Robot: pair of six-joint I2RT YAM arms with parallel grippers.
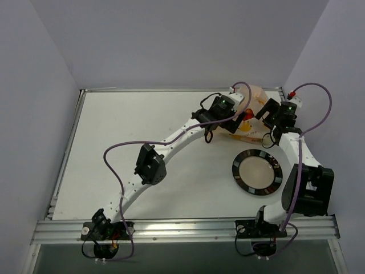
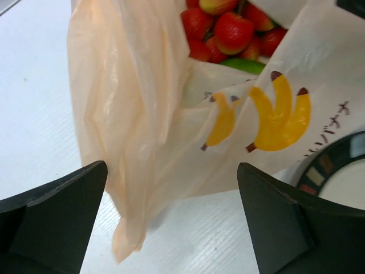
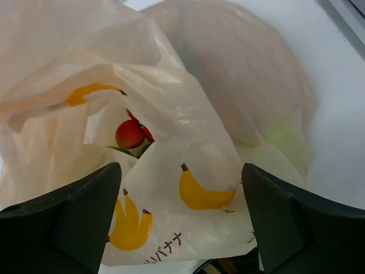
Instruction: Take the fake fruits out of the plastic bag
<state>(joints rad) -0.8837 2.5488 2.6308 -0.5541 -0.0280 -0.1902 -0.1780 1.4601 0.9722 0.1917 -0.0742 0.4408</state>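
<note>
The pale peach plastic bag (image 1: 252, 108), printed with yellow bananas, lies at the back right of the table, between my two grippers. In the left wrist view the bag (image 2: 131, 108) hangs crumpled, and red berries (image 2: 228, 28) and a green piece (image 2: 246, 64) show in its mouth. My left gripper (image 2: 171, 228) is open just before the bag's lower edge, with a loose fold of the bag between the fingers (image 2: 51, 217). In the right wrist view a red-yellow fruit (image 3: 130, 134) shows in the bag's opening (image 3: 171, 97). A green ball (image 3: 285, 137) shows through the film. My right gripper (image 3: 179, 222) is open over the bag.
A black-rimmed round plate (image 1: 257, 171) lies just in front of the bag; its rim shows in the left wrist view (image 2: 328, 162). Grey walls close in the table's back and sides. The back table edge (image 3: 348, 23) runs close behind the bag.
</note>
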